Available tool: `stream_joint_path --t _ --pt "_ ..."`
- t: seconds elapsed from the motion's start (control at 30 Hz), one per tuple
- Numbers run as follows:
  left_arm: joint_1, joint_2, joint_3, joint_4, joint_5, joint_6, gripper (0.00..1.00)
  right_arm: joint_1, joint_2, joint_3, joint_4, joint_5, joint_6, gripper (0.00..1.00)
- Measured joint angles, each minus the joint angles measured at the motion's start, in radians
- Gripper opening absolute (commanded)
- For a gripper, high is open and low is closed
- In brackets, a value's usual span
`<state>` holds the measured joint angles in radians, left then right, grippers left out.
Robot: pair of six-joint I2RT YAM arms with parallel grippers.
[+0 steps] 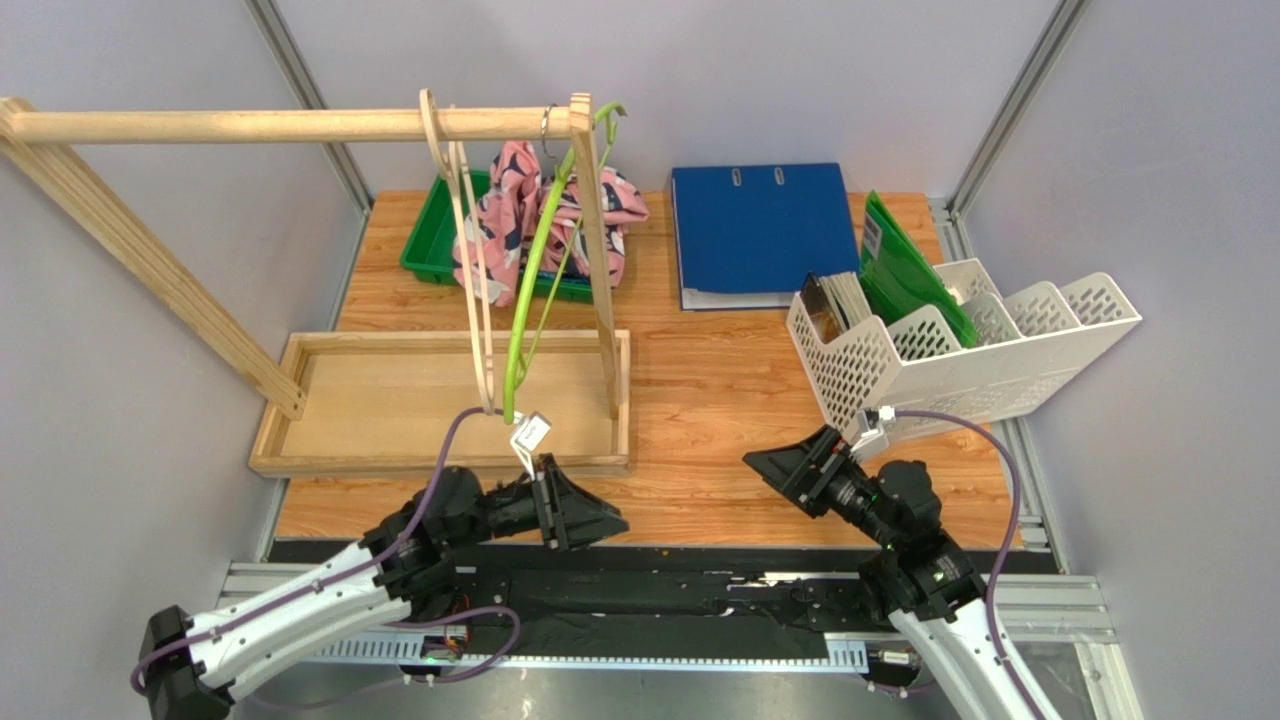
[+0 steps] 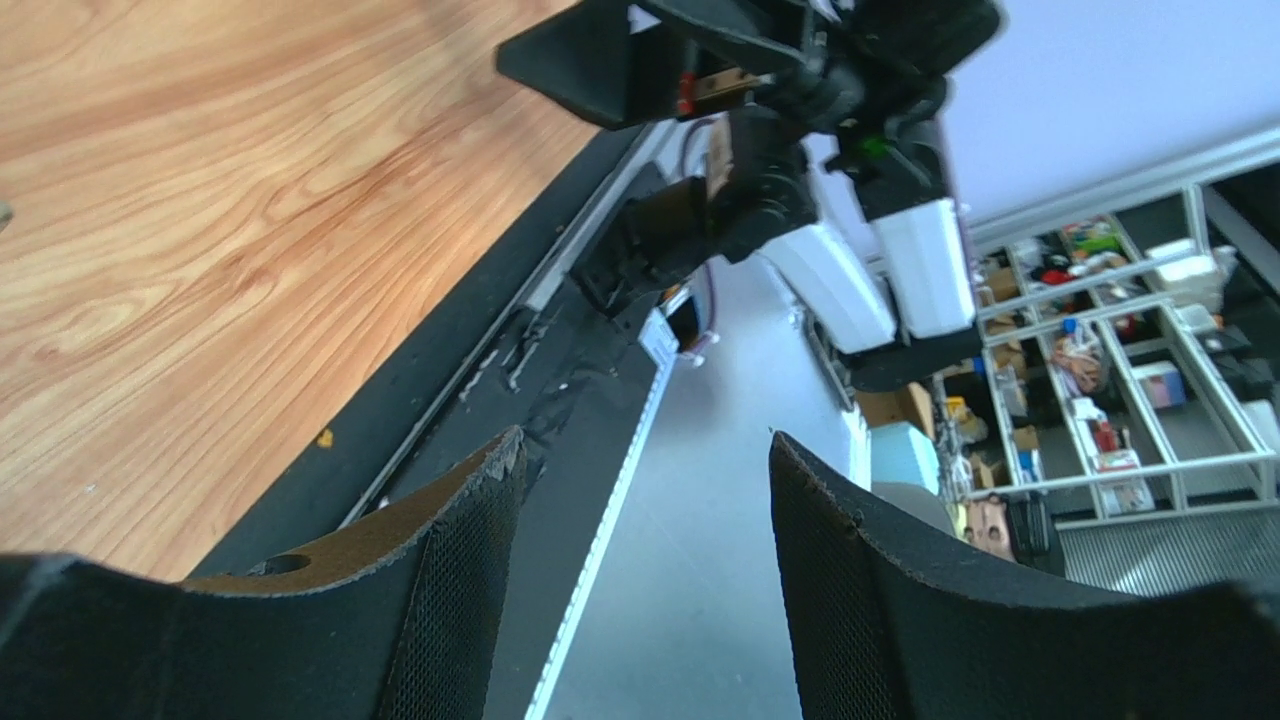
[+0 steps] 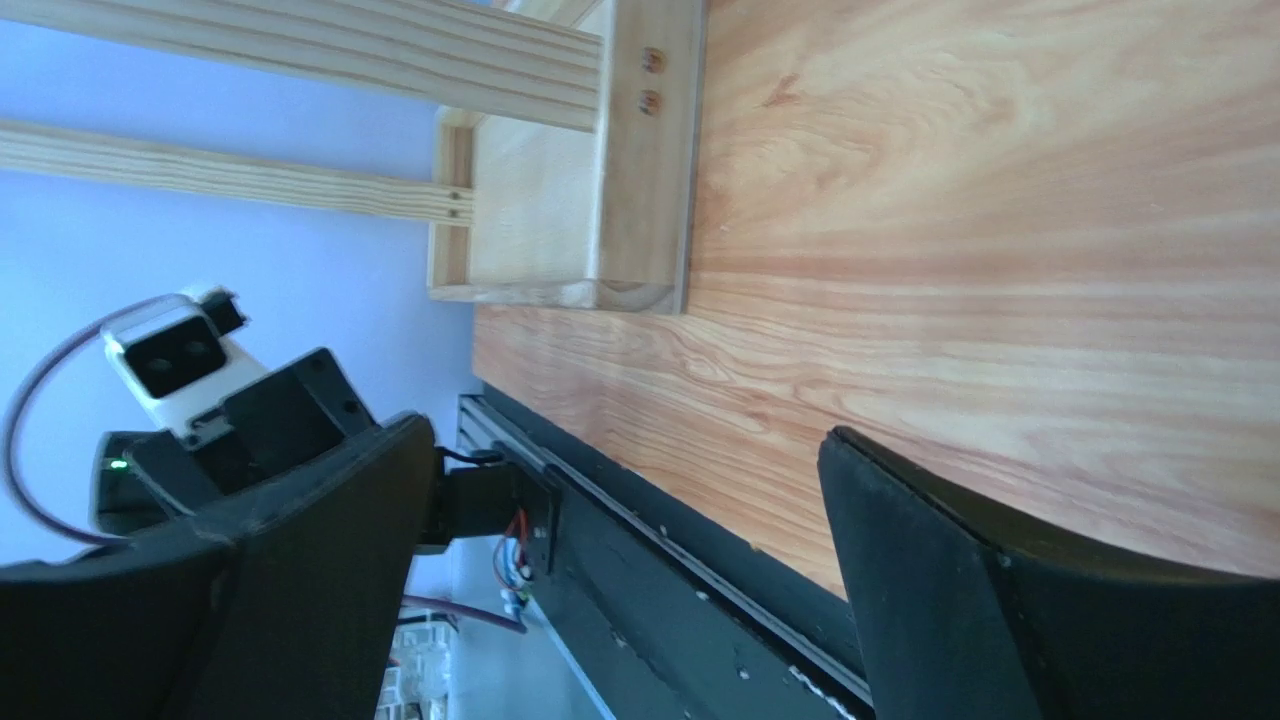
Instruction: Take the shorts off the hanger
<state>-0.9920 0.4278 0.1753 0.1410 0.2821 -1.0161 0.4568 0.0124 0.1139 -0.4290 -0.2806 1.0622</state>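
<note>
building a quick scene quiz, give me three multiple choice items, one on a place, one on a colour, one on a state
1. Where do the pink shorts lie? A in the green tray B on the floor C on a chair
2. What colour is the binder? A red B blue C black
3. How are the left gripper and right gripper? A both open, empty B both shut C one holding cloth
1 A, bunched inside it; 2 B, blue cover; 3 A, fingers apart, nothing between
</note>
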Motion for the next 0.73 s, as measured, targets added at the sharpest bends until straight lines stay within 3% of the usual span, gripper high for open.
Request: stream_joint_path --t 0.13,0.27,0.73 --pt "-0.002 -0.237 -0.116 -0.002 0.023 0.001 0.66 0.0 -0.002 -0.018 0.093 -0.049 0.062 1.0" --pt "-0.002 -0.414 -0.127 -0.056 0.05 -0.002 0.66 0.0 -0.002 -0.036 0.161 -0.063 0.09 1.0" --pt "-0.003 -0.422 -0.128 -0.246 0.117 0.068 0.68 0.0 -0.002 -0.044 0.183 -0.042 0.058 1.0"
